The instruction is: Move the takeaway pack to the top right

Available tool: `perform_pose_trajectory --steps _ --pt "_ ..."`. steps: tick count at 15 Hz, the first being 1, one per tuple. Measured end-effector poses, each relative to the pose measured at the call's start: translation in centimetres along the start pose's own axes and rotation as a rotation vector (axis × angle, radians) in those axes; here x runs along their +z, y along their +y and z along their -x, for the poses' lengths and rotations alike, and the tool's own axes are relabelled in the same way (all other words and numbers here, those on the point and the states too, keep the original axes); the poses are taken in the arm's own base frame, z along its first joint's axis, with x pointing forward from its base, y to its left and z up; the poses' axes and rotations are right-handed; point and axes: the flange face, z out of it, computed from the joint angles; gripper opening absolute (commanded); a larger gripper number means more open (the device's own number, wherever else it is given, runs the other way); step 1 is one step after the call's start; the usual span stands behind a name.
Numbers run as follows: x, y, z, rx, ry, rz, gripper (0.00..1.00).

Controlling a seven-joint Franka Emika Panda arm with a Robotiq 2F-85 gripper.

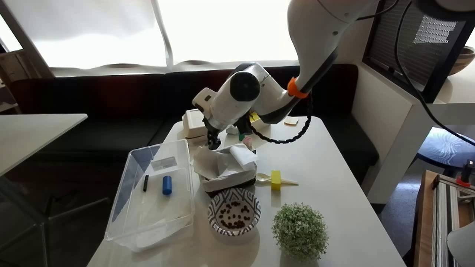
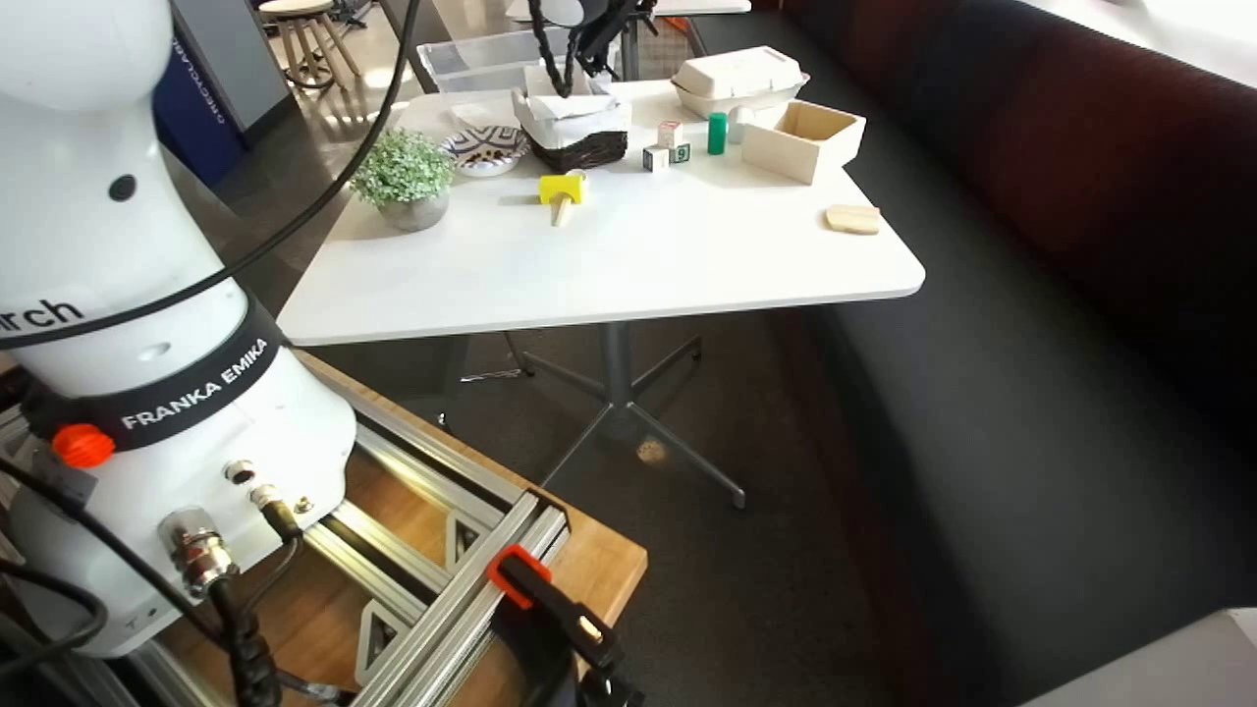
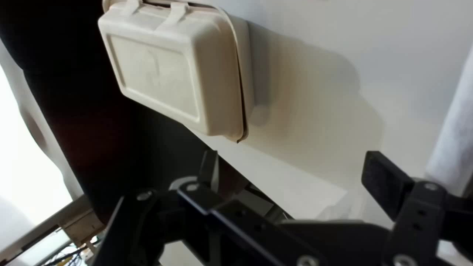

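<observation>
The takeaway pack is a white, flat, lidded box, closed, at the table's far left corner in an exterior view (image 1: 193,122). It also shows at the table's far end in an exterior view (image 2: 741,81), and at the upper left in the wrist view (image 3: 159,74). My gripper (image 3: 293,168) is open with nothing between its fingers. The pack lies beyond the fingertips, apart from them. In both exterior views the gripper (image 1: 213,141) hangs over the paper-lined basket (image 1: 228,181), beside the pack. The arm hides part of the pack's right side in an exterior view.
A see-through tray (image 1: 159,222), a patterned bowl (image 1: 213,218) and a plant (image 1: 300,231) stand nearby. A yellow block (image 1: 275,180) lies on a spoon. An open wooden box (image 2: 786,152), letter blocks (image 2: 668,147) and a green cylinder (image 2: 717,134) stand near the pack.
</observation>
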Motion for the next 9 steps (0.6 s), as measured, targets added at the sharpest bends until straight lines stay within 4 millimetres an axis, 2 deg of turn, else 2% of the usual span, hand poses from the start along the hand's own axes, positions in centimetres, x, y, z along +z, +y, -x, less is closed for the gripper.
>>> perform_pose_trajectory --steps 5,7,9 --pt "-7.9 2.2 -4.1 0.103 -0.061 0.024 1.00" --pt "-11.0 3.0 -4.9 0.125 -0.068 0.004 1.00" --pt "-13.5 3.5 -4.7 0.147 -0.083 -0.021 1.00"
